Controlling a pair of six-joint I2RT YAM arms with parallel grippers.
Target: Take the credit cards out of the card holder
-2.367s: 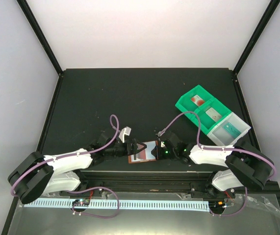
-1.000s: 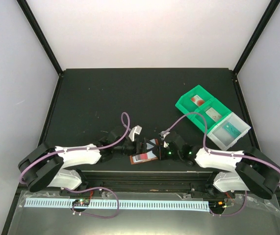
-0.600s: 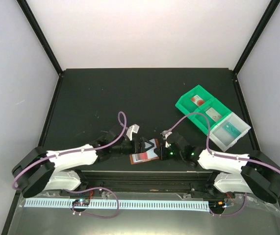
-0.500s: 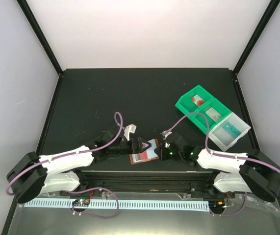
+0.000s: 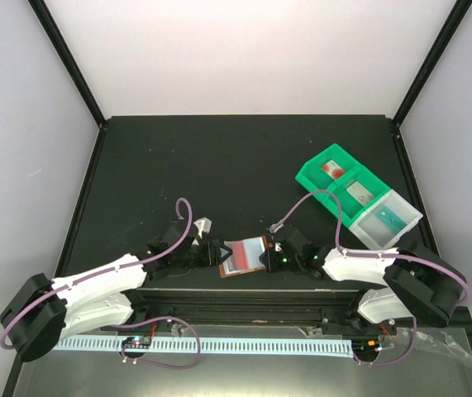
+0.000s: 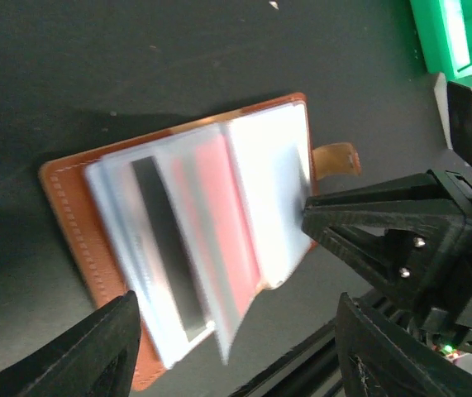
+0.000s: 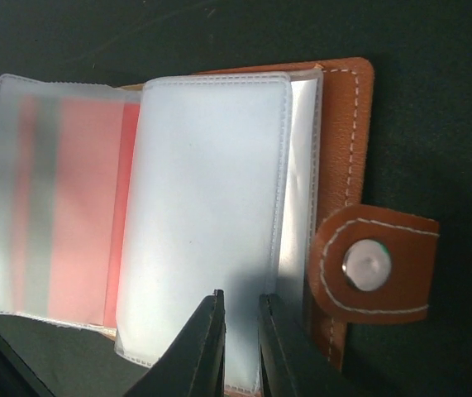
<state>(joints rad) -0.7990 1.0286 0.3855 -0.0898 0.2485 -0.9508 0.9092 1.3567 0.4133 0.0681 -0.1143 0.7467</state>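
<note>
The brown leather card holder (image 5: 244, 256) lies open near the table's front edge, between both grippers. Its frosted sleeves (image 7: 211, 215) are fanned out. A reddish credit card (image 7: 78, 207) sits inside one sleeve, and the snap tab (image 7: 368, 265) sticks out to the side. My right gripper (image 7: 241, 322) has its jaws almost together, tips resting on the top sleeve with nothing seen pinched. In the left wrist view the holder (image 6: 70, 207) is blurred, with a dark-striped card (image 6: 165, 248) showing. My left gripper (image 6: 236, 364) stands wide open at the holder's left end, touching nothing.
A green compartment tray (image 5: 312, 171) stands at the back right, with a red-blotted card (image 5: 332, 169) and another card (image 5: 357, 195) in it. A clear tray (image 5: 388, 219) adjoins it. The black rail at the table's front edge runs just in front of the holder.
My left gripper has pulled back to the left, off the holder, and its jaws have narrowed somewhat. The sleeves now lie spread flatter. The right gripper stays on the holder.
</note>
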